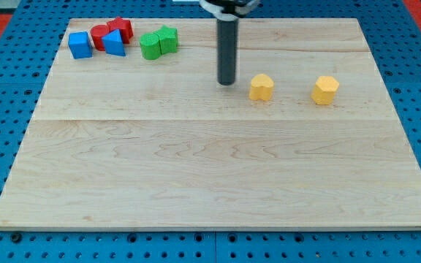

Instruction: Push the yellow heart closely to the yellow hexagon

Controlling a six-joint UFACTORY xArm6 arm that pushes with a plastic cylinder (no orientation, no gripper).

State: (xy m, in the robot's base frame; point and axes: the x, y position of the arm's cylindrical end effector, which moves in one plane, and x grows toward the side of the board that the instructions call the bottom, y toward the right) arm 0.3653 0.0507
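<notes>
The yellow heart [262, 87] lies on the wooden board right of centre near the view's top. The yellow hexagon [326, 90] lies further to the view's right at about the same height, apart from the heart by a clear gap. My tip [227, 82] stands on the board just left of the yellow heart, with a small gap between them.
At the view's top left are a blue cube [80, 45], a blue triangle [114, 44], two red blocks [99, 33] [121, 28] and two green blocks [150, 46] [167, 39], clustered together. The board [210, 175] sits on a blue pegboard.
</notes>
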